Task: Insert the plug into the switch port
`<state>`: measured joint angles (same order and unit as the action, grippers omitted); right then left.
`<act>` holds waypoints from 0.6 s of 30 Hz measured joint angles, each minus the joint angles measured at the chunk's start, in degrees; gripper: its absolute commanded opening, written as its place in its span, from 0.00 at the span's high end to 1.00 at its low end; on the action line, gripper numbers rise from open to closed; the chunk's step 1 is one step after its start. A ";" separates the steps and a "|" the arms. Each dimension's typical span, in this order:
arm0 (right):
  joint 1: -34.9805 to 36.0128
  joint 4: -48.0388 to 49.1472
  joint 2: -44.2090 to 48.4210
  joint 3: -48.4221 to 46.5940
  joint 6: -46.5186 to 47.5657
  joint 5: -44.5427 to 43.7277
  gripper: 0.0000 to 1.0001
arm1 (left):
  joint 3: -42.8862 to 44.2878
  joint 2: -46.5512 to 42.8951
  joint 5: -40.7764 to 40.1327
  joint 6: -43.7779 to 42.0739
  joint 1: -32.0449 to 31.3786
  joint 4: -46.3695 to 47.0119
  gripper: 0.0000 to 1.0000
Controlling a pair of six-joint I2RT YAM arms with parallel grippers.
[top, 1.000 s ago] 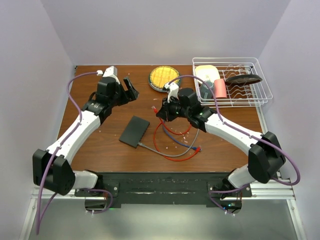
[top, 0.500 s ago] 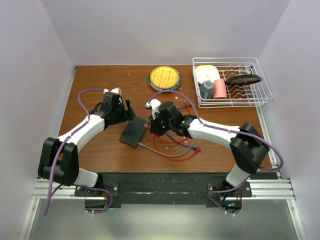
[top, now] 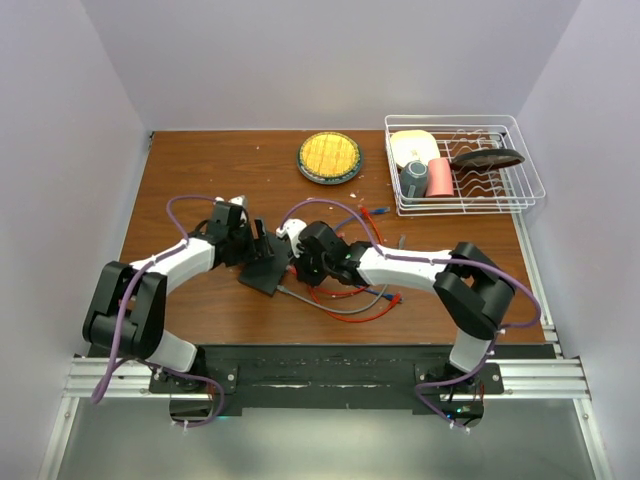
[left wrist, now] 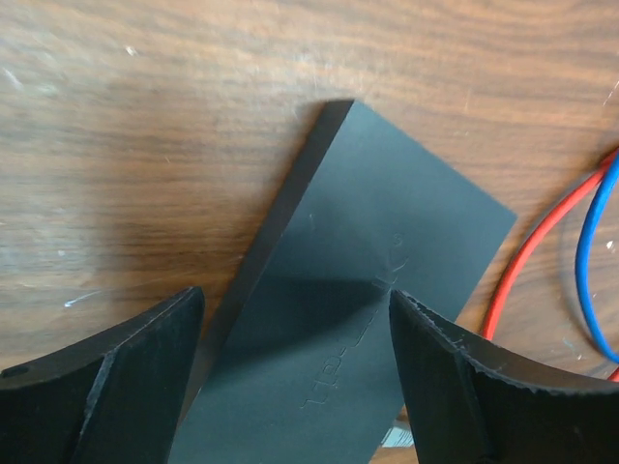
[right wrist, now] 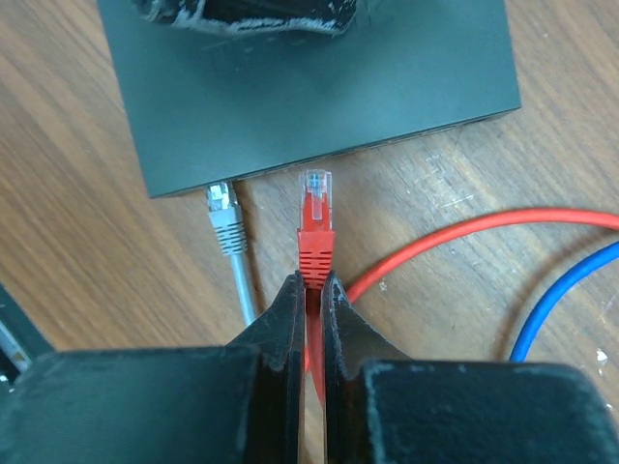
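Brown wood of the table [top: 200, 170] fills the overhead view, where the switch [top: 262, 276] lies flat just left of centre, between the two arms. The left gripper [top: 262, 250] hangs over the switch's upper end and the right gripper [top: 298, 266] sits at its right edge, with loops of red cable [top: 352, 293] to the right. A round yellow dish [top: 329, 157] and a wire rack [top: 465, 190] stand along the top. From the left wrist, the switch [left wrist: 358, 319] slants up from the bottom centre, and the left gripper [left wrist: 295, 304] is released, one finger [left wrist: 126, 377] on either side of it; whether they touch it I cannot tell. From the right wrist, the switch [right wrist: 319, 77] fills the top, a grey plug [right wrist: 222, 205] seated in its near edge. The right gripper [right wrist: 309, 290] is clenched on the red plug [right wrist: 315, 217], whose clear tip points at that edge just right of the grey plug, a little short of it.
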<state>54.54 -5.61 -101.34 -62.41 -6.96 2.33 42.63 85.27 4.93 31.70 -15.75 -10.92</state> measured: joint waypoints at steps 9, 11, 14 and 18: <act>1.92 0.07 -2.80 -0.04 1.01 -1.86 1.00 | -2.19 -0.24 2.14 -0.94 0.50 3.48 0.21; 2.51 0.11 -2.99 -0.04 1.22 -2.34 1.00 | -2.47 -0.39 2.36 -1.03 0.68 3.78 0.21; 3.28 0.09 -3.04 -0.04 1.53 -2.95 1.00 | -2.73 -0.44 2.58 -1.11 0.85 4.24 0.22; 3.87 0.04 -3.32 -0.15 1.70 -3.32 1.00 | -2.91 -0.44 3.32 -1.11 1.14 4.74 0.23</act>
<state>58.41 -5.56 -104.66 -62.57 -5.26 -0.99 39.72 84.84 8.25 30.59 -14.61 -6.17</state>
